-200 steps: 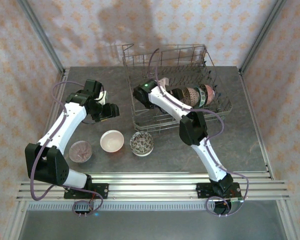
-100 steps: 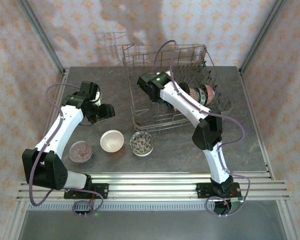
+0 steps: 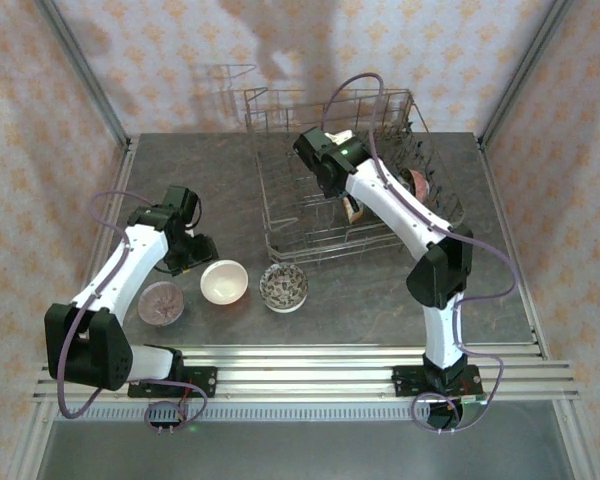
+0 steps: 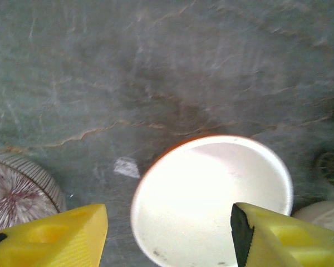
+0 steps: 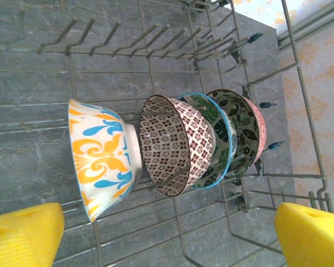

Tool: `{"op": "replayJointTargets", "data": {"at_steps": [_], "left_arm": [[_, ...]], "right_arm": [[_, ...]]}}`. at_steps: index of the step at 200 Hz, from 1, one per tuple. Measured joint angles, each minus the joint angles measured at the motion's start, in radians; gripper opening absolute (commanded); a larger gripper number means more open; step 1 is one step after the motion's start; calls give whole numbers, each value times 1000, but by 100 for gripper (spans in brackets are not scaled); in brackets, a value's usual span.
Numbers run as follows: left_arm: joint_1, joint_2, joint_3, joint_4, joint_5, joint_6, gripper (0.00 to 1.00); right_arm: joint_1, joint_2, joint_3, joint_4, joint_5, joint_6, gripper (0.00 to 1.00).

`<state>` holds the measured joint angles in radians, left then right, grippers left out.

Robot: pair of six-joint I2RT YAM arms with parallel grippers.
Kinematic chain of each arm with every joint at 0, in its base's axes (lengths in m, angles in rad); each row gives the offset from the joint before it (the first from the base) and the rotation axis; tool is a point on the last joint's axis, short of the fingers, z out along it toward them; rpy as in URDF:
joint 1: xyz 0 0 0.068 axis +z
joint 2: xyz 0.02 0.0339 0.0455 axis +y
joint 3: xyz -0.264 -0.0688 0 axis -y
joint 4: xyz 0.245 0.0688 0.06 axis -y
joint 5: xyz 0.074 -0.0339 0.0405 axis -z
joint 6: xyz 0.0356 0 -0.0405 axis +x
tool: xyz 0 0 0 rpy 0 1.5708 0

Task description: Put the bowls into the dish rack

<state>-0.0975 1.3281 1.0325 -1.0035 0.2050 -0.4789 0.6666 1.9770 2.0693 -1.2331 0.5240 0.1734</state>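
**Status.** The left gripper (image 4: 168, 222) hovers with jaws released over a white-glazed round ceramic bowl with an orange outside (image 4: 211, 194). It grasps nothing. This bowl stands on the grey stone-pattern table (image 3: 500, 250), between a purple-striped round bowl (image 3: 161, 302) and a dark mosaic-patterned round bowl (image 3: 283, 286).

The right gripper (image 5: 168, 233) is spread wide and empty above the grey wire dish rack (image 3: 263, 200). Four bowls stand there on edge between the tines:
- a cream bowl with orange and blue scrolls (image 5: 103, 161)
- a brown lattice bowl (image 5: 170, 147)
- a teal-rimmed green bowl (image 5: 217, 139)
- a pink-sided bowl (image 5: 259, 133)

**Hazards.**
- The left finger sits near the purple-striped bowl. A descent may clip it.
- The white glaze looks slick. An off-centre pinch on the rim may let the bowl slip or skid.
- The cream bowl rests against its neighbour. Contact from the right arm or its cable may topple the row.
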Motion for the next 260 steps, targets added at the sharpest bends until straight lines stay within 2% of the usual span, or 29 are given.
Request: {"op": "replayJointTargets", "data": {"at_steps": [51, 109, 155, 189, 206, 260], "left_arm": [[0, 40, -60, 6, -5, -29, 61], [0, 112, -94, 39, -3, -21, 55], [0, 141, -103, 74, 12, -13, 37], [0, 141, -123, 92, 24, -10, 29], [-1, 141, -135, 97, 27, -11, 21], [-1, 113, -137, 98, 29, -21, 4]], "right_arm": [[-6, -73, -126, 91, -63, -41, 97], [-18, -82, -136, 125, -80, -55, 97], [-18, -82, -137, 127, -80, -56, 97], [-18, -82, -152, 128, -79, -55, 97], [-18, -82, -161, 127, -79, -55, 97], [-18, -82, -164, 127, -66, -55, 97]]}}
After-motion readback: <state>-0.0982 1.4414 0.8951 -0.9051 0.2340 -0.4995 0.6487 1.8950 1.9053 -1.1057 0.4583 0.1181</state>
